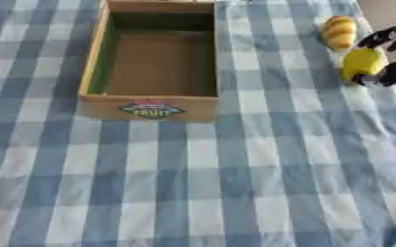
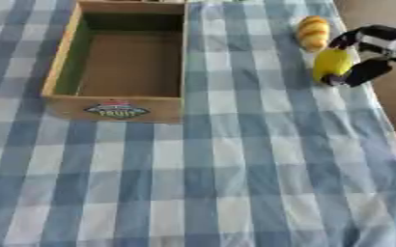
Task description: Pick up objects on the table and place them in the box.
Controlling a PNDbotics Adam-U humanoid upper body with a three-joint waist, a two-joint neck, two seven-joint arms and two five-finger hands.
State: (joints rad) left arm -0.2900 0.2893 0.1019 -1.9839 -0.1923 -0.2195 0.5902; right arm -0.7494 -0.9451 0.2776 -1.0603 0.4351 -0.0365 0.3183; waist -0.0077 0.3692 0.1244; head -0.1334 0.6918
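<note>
- Fingers (image 1: 377, 37) of our right hand (image 1: 392, 58) are curling round the yellow fruit (image 1: 362, 62) in the left eye view, black digits above and below it, near the table's right edge.
- We are seeing a ridged orange-yellow piece (image 1: 338, 31) lying just beyond the fruit on the blue checked cloth (image 1: 235, 183), apart from our hand.
- We are looking at the open cardboard box (image 1: 91, 58) standing well left of the fruit, a label on its near wall.
- Turning to the right eye view, we are seeing more of the hand: one finger is arching over the fruit's top and another is pressing at its lower end.
- We are not seeing our left hand in either view.
</note>
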